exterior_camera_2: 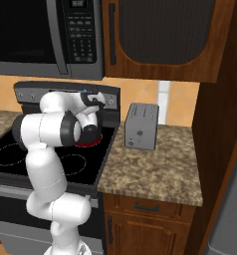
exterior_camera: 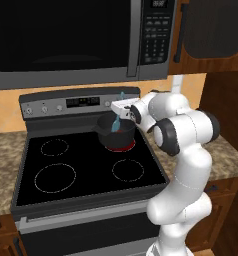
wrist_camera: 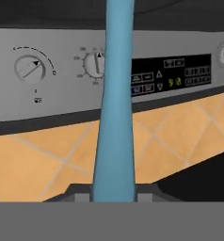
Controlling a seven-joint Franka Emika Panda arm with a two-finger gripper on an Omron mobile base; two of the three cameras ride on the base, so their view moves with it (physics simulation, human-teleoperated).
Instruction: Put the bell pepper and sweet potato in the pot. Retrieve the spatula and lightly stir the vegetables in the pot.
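The dark pot (exterior_camera: 114, 135) stands on the stove's back right burner, which glows red (exterior_camera: 125, 147) under it. My gripper (exterior_camera: 122, 111) hangs just above the pot, shut on the light-blue spatula (exterior_camera: 116, 123). The spatula's lower end reaches down into the pot and its top end sticks up above the hand. In the hand view the spatula (wrist_camera: 115, 117) runs straight up from between my gripper (wrist_camera: 114, 196) fingertips, in front of the stove's control panel. The bell pepper and sweet potato are hidden; I cannot make out the pot's inside. The arm covers most of the pot in the right base view.
The black glass cooktop (exterior_camera: 86, 170) has three unlit burners in front and to the left. A microwave (exterior_camera: 66, 40) hangs low overhead. A grey toaster (exterior_camera_2: 142, 126) stands on the granite counter (exterior_camera_2: 155, 169) right of the stove. Wooden cabinets (exterior_camera_2: 160, 35) are above.
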